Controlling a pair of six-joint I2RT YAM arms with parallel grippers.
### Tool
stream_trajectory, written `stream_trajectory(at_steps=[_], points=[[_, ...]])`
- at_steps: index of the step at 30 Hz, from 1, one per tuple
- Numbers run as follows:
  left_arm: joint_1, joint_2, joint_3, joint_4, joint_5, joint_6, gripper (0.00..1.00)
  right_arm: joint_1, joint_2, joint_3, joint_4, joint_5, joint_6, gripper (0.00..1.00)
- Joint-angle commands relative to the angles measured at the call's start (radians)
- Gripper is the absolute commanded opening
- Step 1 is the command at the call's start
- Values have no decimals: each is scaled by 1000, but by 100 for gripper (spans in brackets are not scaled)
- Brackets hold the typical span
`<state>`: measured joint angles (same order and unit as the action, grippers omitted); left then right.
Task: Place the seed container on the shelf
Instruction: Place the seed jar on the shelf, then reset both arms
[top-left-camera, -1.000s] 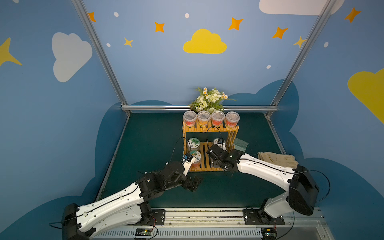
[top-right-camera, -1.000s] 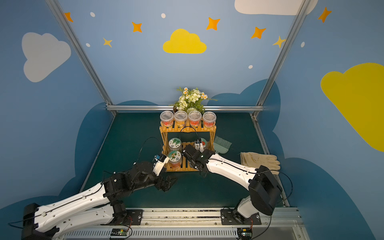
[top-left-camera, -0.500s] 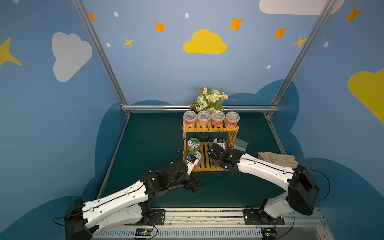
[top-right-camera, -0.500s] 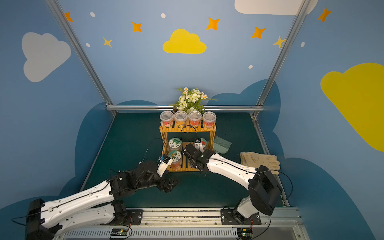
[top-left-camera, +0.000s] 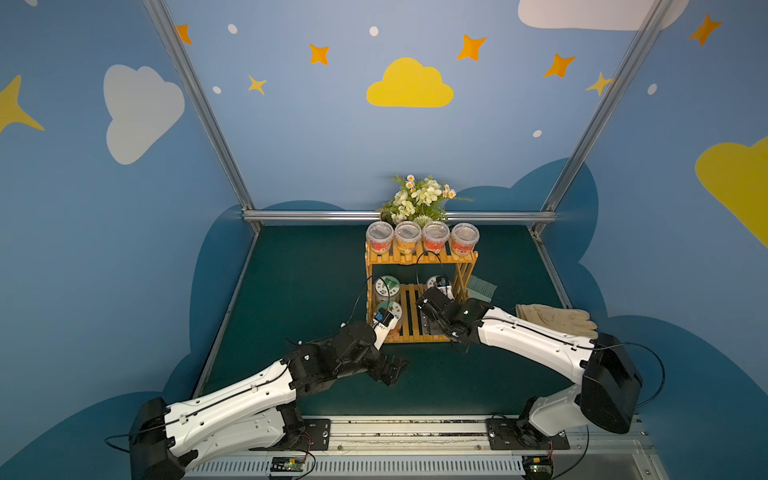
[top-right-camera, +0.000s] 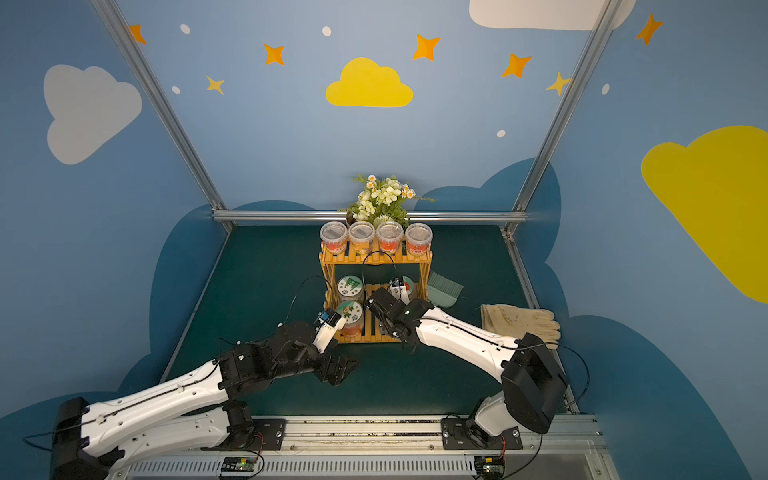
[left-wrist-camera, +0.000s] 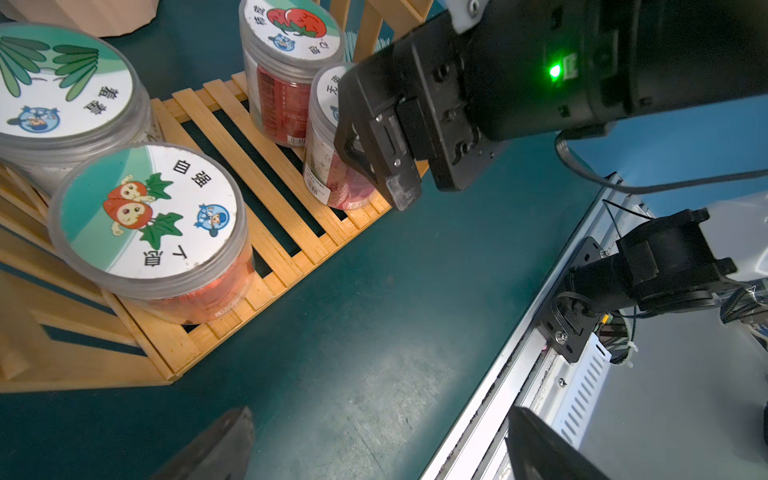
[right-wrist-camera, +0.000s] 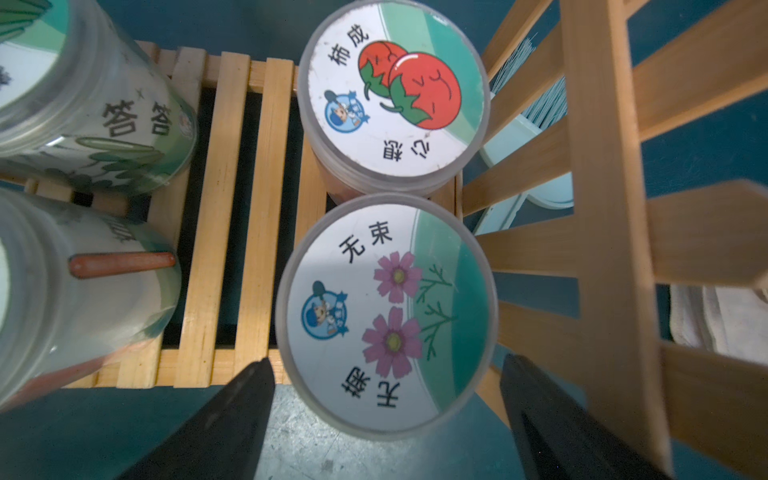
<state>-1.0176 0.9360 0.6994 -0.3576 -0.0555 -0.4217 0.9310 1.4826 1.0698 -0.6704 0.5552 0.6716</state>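
We see the shelf (top-left-camera: 415, 261) standing on the green mat (top-left-camera: 311, 291), near the back wall. The seed jar (right-wrist-camera: 386, 316), with pink flowers on its lid, stands upright on the bottom level. It is at the front edge on the right side, next to the ladder side of the shelf. Just behind it stands the tomato jar (right-wrist-camera: 392, 89).

The right gripper (right-wrist-camera: 386, 363) is at the seed jar. Its black fingers (right-wrist-camera: 232, 415) are spread, one on each side of the jar. We see them just outside the lid, so the gripper is loose and is not squeezing the jar.

The left gripper (left-wrist-camera: 376, 417) hangs over the bare mat in front of the shelf. Its fingers are spread wide and it holds nothing.

On the left side of the bottom level we see the radish jar (left-wrist-camera: 149, 208) at the front and the leaf jar (left-wrist-camera: 62, 79) behind it. Four cups (top-left-camera: 422, 237) stand in a row on the top level. Flowers (top-left-camera: 419, 199) stand behind the shelf. A brush (top-left-camera: 481, 286) lies just to the right of the shelf, and a glove (top-left-camera: 557, 318) lies further right.
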Motion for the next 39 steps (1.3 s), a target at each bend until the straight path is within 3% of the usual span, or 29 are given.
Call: stream_trajectory(at_steps=[1, 8, 11, 13, 17, 23, 27, 31, 34, 39], points=[[-3, -7, 28, 8, 1, 13, 100, 7, -34, 11, -25, -1, -11, 92], [-2, -23, 30, 9, -16, 16, 100, 10, -82, 13, -33, -59, -33, 92], [-2, -35, 34, 12, -37, 24, 100, 22, -139, 24, -28, -138, -123, 92], [-2, -45, 40, 10, -48, 34, 100, 40, -196, 55, -50, -196, -186, 92], [-3, -69, 47, 3, -88, 52, 100, 78, -360, 35, -22, -181, -246, 92], [5, -118, 47, 12, -172, 82, 100, 77, -691, -144, 175, -5, -377, 92], [24, -145, 55, 4, -228, 107, 100, 45, -846, -196, 238, 101, -542, 93], [60, -161, 70, -9, -257, 141, 100, -16, -881, -185, 240, 198, -728, 98], [83, -173, 78, -13, -277, 159, 100, -70, -870, -170, 243, 282, -792, 98], [127, -176, 78, 3, -314, 186, 100, -217, -835, -213, 285, 217, -786, 98]])
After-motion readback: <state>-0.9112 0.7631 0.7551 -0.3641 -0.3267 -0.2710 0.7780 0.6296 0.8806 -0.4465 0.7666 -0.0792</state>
